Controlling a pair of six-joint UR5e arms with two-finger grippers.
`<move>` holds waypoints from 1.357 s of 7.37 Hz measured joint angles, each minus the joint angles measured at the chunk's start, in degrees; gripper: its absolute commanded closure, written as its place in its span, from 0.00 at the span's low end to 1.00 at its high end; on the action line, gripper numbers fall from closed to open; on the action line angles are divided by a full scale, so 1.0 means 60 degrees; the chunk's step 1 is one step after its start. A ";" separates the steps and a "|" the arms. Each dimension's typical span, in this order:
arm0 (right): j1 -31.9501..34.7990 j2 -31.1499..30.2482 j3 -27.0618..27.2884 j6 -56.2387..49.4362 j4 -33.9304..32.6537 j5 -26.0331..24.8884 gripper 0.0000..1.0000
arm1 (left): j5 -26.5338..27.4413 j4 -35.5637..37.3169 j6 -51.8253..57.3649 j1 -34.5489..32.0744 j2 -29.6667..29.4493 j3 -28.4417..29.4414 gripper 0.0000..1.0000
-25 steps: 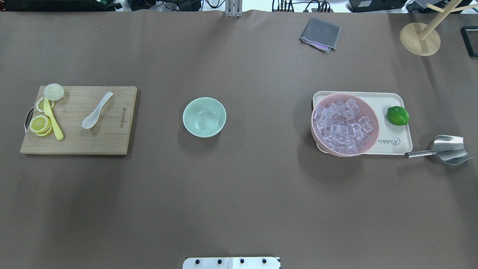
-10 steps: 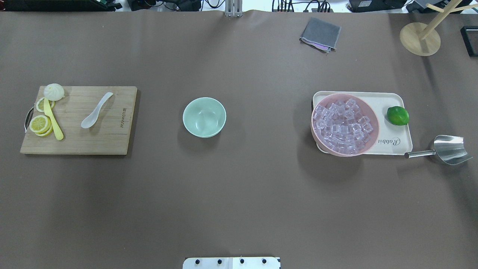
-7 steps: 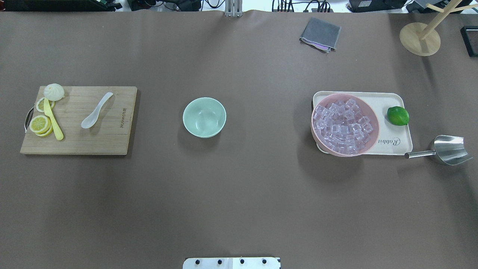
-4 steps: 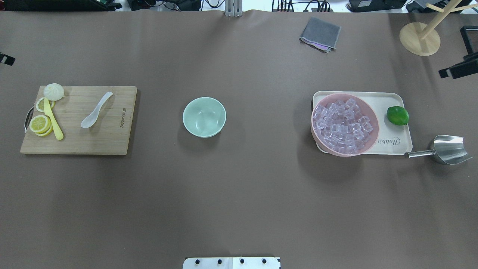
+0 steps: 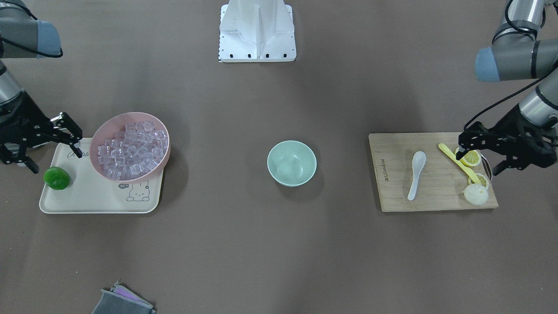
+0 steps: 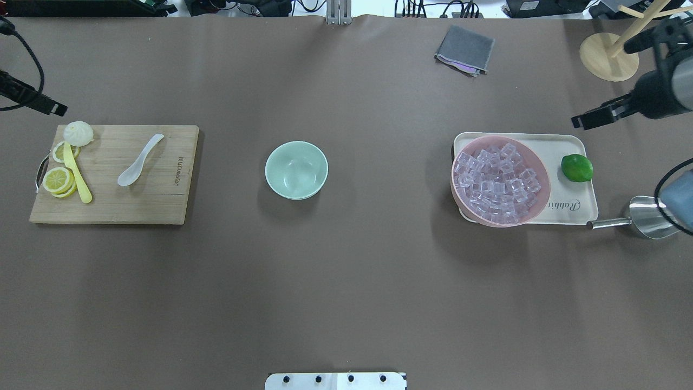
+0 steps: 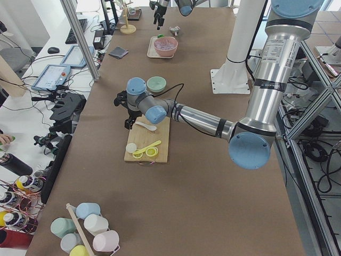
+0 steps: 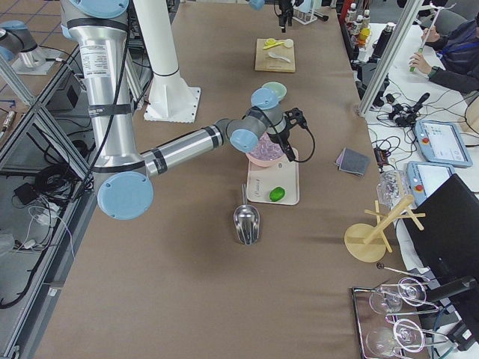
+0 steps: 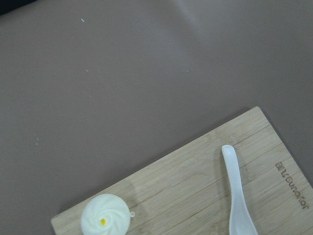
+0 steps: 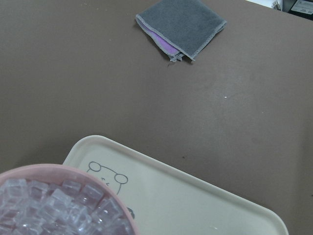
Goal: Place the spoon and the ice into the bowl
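The white spoon [image 5: 416, 174] lies on the wooden cutting board [image 5: 436, 198]; it also shows in the overhead view [image 6: 139, 161] and the left wrist view [image 9: 237, 196]. The mint-green bowl [image 5: 291, 162] stands empty at mid-table. Clear ice cubes [image 5: 128, 148] fill a pink bowl [image 5: 167, 150] on a cream tray [image 5: 87, 198]. My left gripper [image 5: 478, 160] hangs open and empty in the air over the board's lemon end, apart from the spoon. My right gripper [image 5: 56, 161] hangs open and empty over the tray's lime end, beside the pink bowl.
Lemon slices [image 6: 58, 180], a yellow knife [image 6: 76, 173] and a white bun [image 6: 78, 132] share the board. A lime [image 6: 577, 167] sits on the tray. A metal scoop [image 6: 647, 216] lies right of it. A grey cloth [image 6: 464, 50] and a wooden stand [image 6: 608, 57] are at the far side.
Both arms have come into the overhead view from its left and right edges, moving inward. The spoon, bowl, ice and other things have not moved.
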 measured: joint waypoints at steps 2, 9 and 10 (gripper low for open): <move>-0.0602 0.0410 0.0411 0.1007 -0.1055 -0.0499 0.02 | 0.0425 -0.0049 -0.0919 0.0679 -0.0158 0.0012 0.04; -0.2029 0.1074 0.0994 0.3557 -0.2473 -0.2110 0.01 | 0.1970 -0.1102 -0.2095 0.1955 -0.0422 0.1070 0.39; -0.2028 0.1077 0.0994 0.3562 -0.2473 -0.2113 0.01 | 0.1984 -0.1353 -0.2087 0.1984 -0.0516 0.1338 0.41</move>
